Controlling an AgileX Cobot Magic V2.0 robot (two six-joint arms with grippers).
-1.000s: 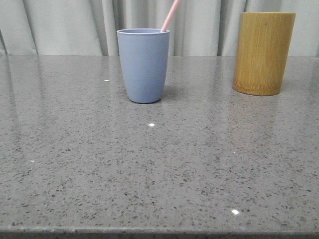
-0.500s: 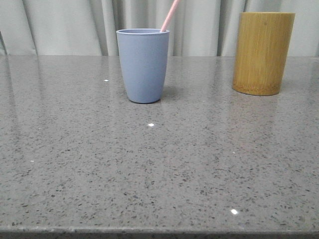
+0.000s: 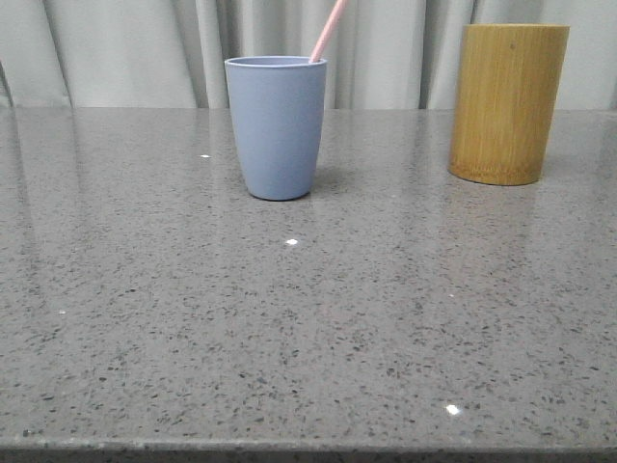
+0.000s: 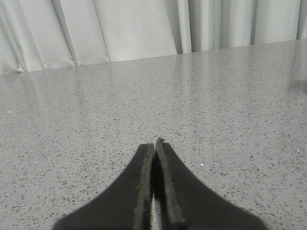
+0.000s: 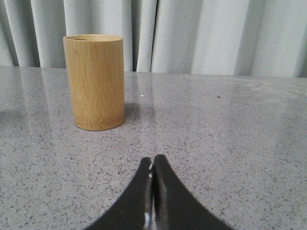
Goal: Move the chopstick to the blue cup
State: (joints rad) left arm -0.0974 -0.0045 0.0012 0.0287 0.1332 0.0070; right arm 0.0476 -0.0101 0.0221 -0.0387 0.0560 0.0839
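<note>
The chopstick [image 3: 328, 31] is running off the front view's upper edge, and its lower length is lying concealed inside the blue cup [image 3: 277, 125]. The bamboo cylinder's [image 3: 508, 102] interior is sitting out of sight behind its wall.

No readable text anywhere
The blue cup [image 3: 277, 127], the bamboo holder [image 3: 508, 102] and the speckled grey table [image 3: 308, 328] carry no lettering, labels, brands or numbers
</note>
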